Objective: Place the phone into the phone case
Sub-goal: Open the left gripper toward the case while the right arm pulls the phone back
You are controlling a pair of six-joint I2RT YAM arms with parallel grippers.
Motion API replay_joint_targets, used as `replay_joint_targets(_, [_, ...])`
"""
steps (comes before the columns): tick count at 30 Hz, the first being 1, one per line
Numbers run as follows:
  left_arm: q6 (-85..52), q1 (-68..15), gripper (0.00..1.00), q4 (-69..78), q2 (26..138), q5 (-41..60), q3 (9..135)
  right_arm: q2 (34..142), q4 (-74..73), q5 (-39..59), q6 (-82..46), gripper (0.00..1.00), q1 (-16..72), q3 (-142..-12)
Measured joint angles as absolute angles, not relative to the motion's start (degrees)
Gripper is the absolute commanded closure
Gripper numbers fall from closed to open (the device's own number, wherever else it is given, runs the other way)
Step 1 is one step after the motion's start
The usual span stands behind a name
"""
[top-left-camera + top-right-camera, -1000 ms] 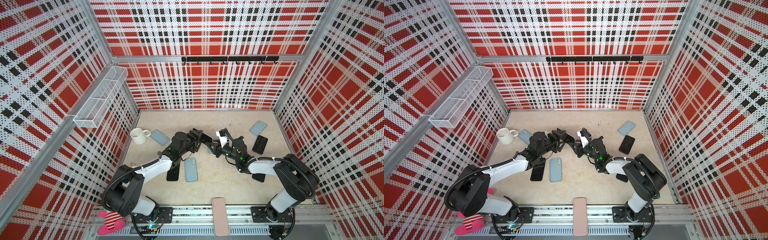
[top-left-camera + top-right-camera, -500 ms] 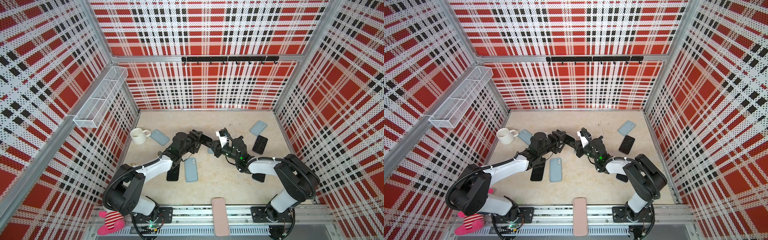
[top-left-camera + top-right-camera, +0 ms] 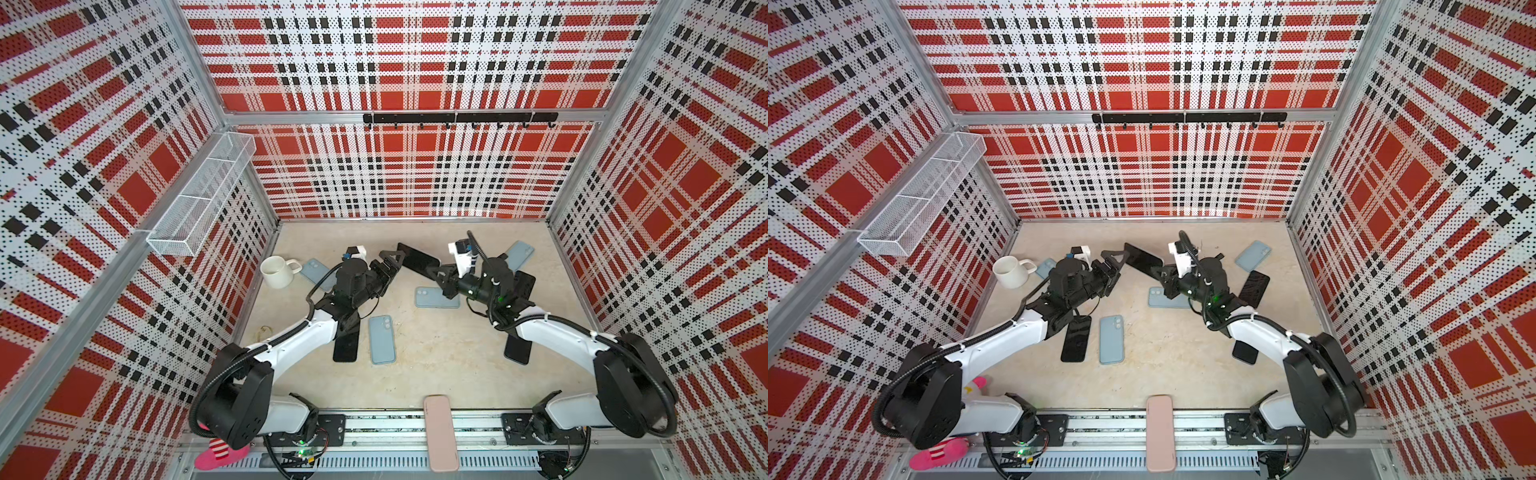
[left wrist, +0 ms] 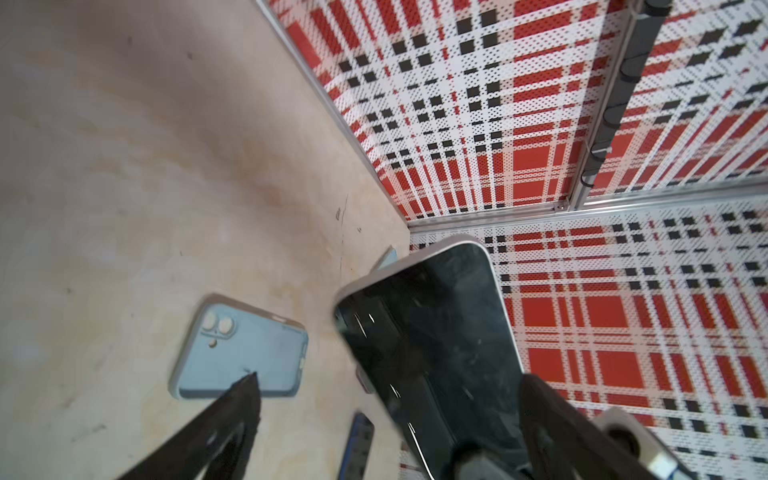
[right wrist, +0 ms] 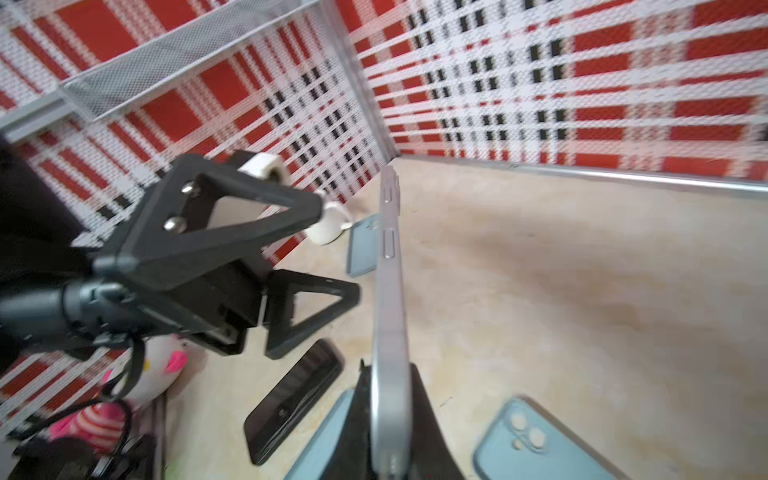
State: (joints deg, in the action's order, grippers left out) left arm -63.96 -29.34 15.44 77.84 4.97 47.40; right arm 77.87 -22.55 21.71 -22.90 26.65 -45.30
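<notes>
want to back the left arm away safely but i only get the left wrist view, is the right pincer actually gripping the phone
observer: yes. In the right wrist view the right pincer is shut on the near end of the phone, which sits edge-on in it, lifted off the table.
operator: ok and is my left pincer clear of it
observer: it looks so. The left pincer is wide open and sits beside the phone, not around it. In the right wrist view a narrow gap shows between its nearer finger and the phone's edge.
</notes>
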Motion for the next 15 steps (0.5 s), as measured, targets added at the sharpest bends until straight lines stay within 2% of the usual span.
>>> replay_joint_targets(5, [-48.18, -30.76, 0.19, 6.37, 82.48, -1.72, 57.39, 70.94, -8.8, 20.29, -24.08, 1.0, 17.56, -47.72])
replay_joint_targets(9, [-40.29, -31.97, 0.34, 1.06, 90.24, -4.32, 63.13, 65.56, -0.78, 24.64, -26.57, 1.0, 9.74, -46.09])
replay_joint_targets(15, [-33.61, -34.68, 0.43, -7.33, 103.02, -6.52, 71.2, 58.3, 7.44, 33.06, -29.39, 1.0, 0.8, -40.32])
